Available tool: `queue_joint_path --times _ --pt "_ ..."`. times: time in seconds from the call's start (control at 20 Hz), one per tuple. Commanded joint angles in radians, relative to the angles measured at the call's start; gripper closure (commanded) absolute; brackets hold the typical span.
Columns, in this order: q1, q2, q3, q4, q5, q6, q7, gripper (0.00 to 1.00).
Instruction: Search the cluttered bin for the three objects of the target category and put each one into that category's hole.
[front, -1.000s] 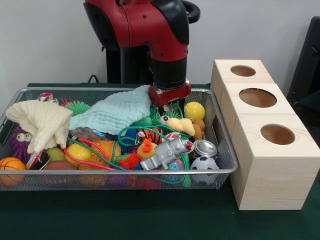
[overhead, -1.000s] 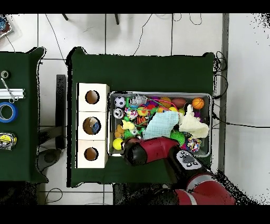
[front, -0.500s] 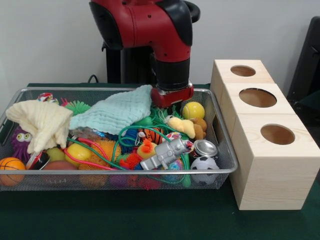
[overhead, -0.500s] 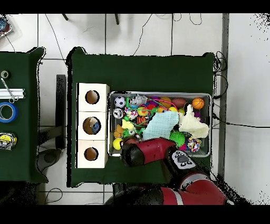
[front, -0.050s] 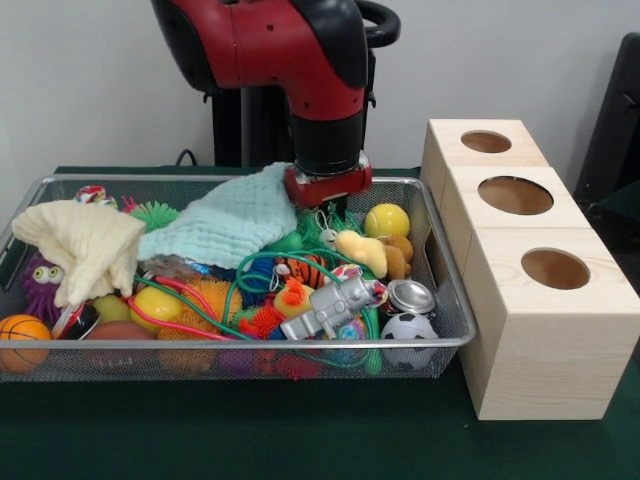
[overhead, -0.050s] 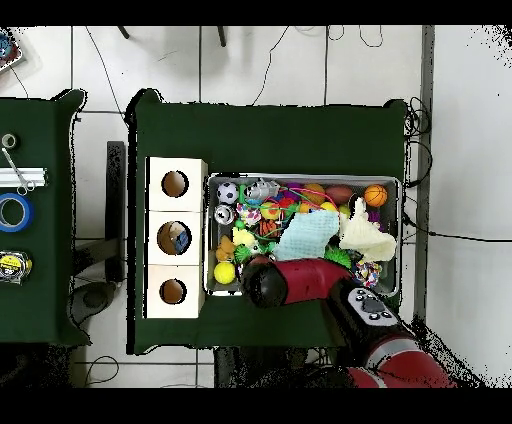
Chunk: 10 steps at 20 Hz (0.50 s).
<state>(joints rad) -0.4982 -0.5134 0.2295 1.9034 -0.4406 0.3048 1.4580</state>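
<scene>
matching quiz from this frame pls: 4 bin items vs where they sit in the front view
Items:
1. basketball
2. soccer ball
3. yellow ball
4. cream cloth

Places:
A. far right of bin, close to the gripper
B. near left corner
C. near right corner, beside the can
D. draped over the left end

Pairs: 1-B, 2-C, 3-A, 4-D

1. The front camera sits close, well above desk height, facing the wire bin (front, -0.050s: 440, 345) and the wooden box (front, -0.050s: 530, 330) at a downward angle.
2. The overhead camera hangs high, looking straight down, taking in the whole green desk (overhead, -0.050s: 270, 125) and the tiled floor (overhead, -0.050s: 300, 65).
3. Both share the bin (overhead, -0.050s: 401, 240) and box (overhead, -0.050s: 190, 240), turned half round between them.
</scene>
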Motion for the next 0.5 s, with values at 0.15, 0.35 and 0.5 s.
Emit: queue_joint_path --times 0.15,0.35,0.5 --pt "-0.131 -0.142 0.193 -0.179 0.102 0.457 -0.189 1.0" --pt "-0.15 -0.131 0.248 -0.281 0.091 0.662 -0.281 1.0" --pt "-0.164 -0.117 0.289 -0.333 0.066 0.75 -0.33 1.0"
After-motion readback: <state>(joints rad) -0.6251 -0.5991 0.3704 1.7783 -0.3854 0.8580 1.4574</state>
